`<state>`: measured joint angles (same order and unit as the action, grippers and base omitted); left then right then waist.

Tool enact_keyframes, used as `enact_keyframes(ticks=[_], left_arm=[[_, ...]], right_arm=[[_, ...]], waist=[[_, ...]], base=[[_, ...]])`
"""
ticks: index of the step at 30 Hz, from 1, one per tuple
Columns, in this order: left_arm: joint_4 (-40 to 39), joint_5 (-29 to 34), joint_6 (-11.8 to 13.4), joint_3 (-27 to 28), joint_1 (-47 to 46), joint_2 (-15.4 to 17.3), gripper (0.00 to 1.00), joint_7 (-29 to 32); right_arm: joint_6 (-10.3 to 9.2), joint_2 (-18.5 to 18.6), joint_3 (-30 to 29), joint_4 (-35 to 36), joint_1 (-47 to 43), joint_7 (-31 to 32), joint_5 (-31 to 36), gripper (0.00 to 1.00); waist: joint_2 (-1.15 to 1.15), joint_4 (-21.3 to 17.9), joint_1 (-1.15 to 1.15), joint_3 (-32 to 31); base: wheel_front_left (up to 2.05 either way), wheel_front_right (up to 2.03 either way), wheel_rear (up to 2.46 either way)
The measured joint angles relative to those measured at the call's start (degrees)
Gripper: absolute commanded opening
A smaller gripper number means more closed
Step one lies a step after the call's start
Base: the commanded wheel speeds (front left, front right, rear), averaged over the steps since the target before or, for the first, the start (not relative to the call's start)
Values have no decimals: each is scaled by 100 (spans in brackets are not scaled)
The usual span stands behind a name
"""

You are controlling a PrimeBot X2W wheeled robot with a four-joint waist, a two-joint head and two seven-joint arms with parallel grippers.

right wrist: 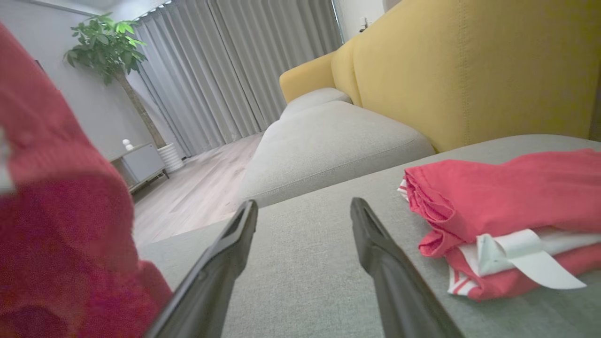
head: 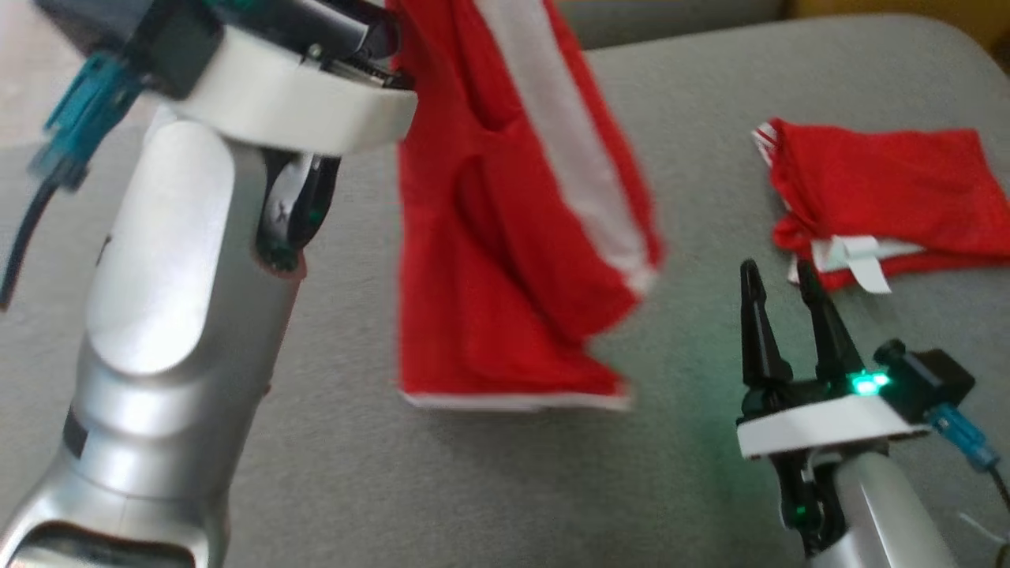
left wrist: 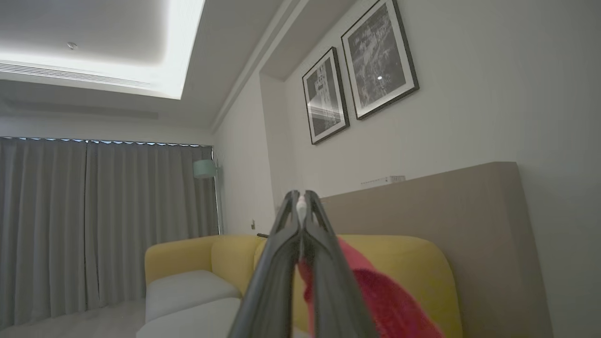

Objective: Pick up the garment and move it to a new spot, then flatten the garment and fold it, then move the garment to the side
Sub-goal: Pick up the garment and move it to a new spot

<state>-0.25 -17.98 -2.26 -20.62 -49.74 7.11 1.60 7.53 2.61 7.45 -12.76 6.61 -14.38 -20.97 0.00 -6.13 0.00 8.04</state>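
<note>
We are seeing a yellow sofa point(right wrist: 469, 70) with grey cushions point(right wrist: 328, 141), grey curtains point(left wrist: 94, 225) hanging closed beyond it. Two framed pictures point(left wrist: 379, 61) are hanging above a beige wall panel point(left wrist: 446, 211), a potted tree point(right wrist: 103, 42) is standing beside a low cabinet point(right wrist: 141, 162), and a ceiling cove point(left wrist: 117, 47) is glowing.

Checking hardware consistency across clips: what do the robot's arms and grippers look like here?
Glossy silver forearms end in white plastic wrist plates. The left gripper and right gripper each have two long, dark, tapered fingers. Teal-blue connectors with black cables sit at both wrists; a green light glows on the right.
</note>
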Motion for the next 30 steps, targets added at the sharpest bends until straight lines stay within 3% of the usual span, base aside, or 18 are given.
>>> enact_keyframes(ticks=[9,10,11,19,30], left_arm=[[1494,415,-86,-294,-487,124,0,-36],[1742,475,-86,-363,-517,130,43,-70],[1997,541,-85,-390,-524,141,99,-89],[3208,582,-178,-435,-598,215,100,-705],[3314,337,-336,-579,-659,96,100,-1205]], right_arm=[[0,2,301,135,315,-1,-335,100],[0,2,328,143,335,0,-343,100],[0,2,363,155,358,0,-375,100],[0,2,407,248,466,0,-422,100],[0,2,232,208,455,-1,-109,100]], waist=[[0,-722,1,544],[0,-791,1,614],[0,-864,1,685],[0,-1208,2,1048],[0,-638,0,798]], base=[[0,0,0],[0,0,0],[0,0,0],[0,0,0],[0,0,0]])
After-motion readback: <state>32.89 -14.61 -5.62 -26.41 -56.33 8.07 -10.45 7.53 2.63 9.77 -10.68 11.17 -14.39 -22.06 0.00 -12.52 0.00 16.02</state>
